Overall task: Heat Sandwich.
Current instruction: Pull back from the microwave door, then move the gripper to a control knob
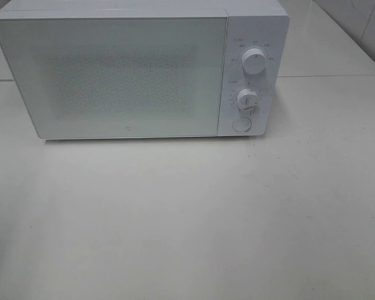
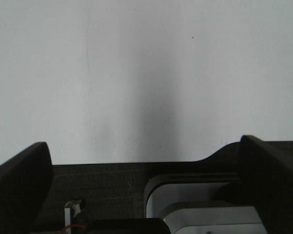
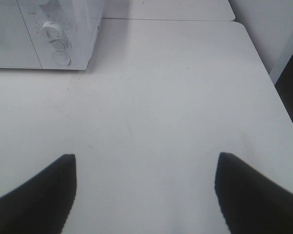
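Nearest, the left hand (image 2: 141,144): released, both dark fingers (image 2: 19,180) spread wide, nothing between them, only bare white counter (image 2: 136,73) beyond the tips. Beneath the hand, beyond an edge of the counter, a dark textured area (image 2: 107,185) with the robot's own rounded white hardware in it.

Next, the right hand (image 3: 146,156): likewise released, black fingers (image 3: 34,200) far apart and holding nothing, hanging over the near stretch of the counter (image 3: 161,107). From there, the counter's right edge and far right corner both in sight.

Farther on, the middle of the counter (image 1: 187,219): plain white, faintly scuffed, with a few tiny dark specks.

Toward the far edge, nearer the far left corner than the right one, a white microwave (image 1: 112,69): upright, front turned to the near edge, door (image 1: 112,94) shut, its window a fine dotted mesh too dense to see through. On the panel right of the door, an upper knob (image 1: 255,61), a lower knob (image 1: 247,99) just beneath it, and a round button (image 1: 241,124) lowest of all. Lower knob (image 3: 52,29) and button (image 3: 61,58) also caught by the right wrist view, well apart from the counter's right edge.

Sandwich: in none of the three views, its whereabouts impossible to tell, with the space behind the door hidden.

Farthest, a second white counter (image 1: 325,44) butted against the far edge with a thin seam between, and a pale wall (image 1: 369,25) beside it.
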